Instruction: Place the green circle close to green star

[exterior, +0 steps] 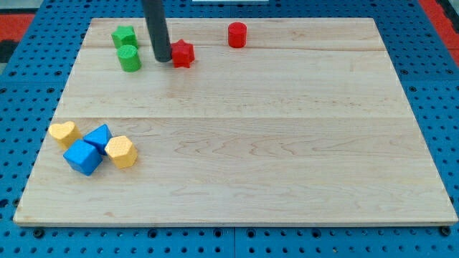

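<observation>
My tip (pixel 163 59) is down on the counter (pixel 287 143) at the far left, planted between the green circle (pixel 130 58) on its left and the red star (pixel 183 53) on its right. It sits just beside the red star, close to touching, and a small gap apart from the green circle. There are no jaws on this arm, only the straight dark rod, so nothing is spread or pinched here.

The green circle stands near the far-left corner, and the green star (pixel 124 36) is right behind it, a touch farther back; the two look nearly in contact, though whether they actually touch is hard to call. Further right along the far edge, the red cylinder (pixel 237 34) stands alone, well apart from the red star.

Over at the near left there's a tight cluster: the yellow heart (pixel 63 132) on the left, a blue block (pixel 99 136) beside it, a blue cube (pixel 82 157) nearer, and a yellow hexagonal block (pixel 121 151) on the right, all touching or nearly so.
</observation>
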Available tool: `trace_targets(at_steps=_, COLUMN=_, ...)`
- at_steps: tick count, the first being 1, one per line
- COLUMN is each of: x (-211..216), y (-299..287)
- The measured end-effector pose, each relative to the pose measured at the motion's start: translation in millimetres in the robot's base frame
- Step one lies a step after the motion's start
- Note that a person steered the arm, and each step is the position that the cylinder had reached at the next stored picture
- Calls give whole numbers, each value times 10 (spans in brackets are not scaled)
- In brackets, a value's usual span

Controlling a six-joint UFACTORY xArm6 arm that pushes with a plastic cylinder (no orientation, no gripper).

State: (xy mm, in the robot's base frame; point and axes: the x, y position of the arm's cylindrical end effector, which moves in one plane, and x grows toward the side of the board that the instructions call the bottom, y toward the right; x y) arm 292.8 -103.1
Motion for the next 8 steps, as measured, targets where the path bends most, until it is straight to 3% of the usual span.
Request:
trace_targets(at_steps=1, x=-17, y=625)
trace_targets(at_steps=3, x=-17, y=901)
trace_targets(at_steps=4, x=935, y=159)
trace_targets(at_steps=6, x=704, y=-990)
trace_targets(at_steps=8, x=-14, y=-920)
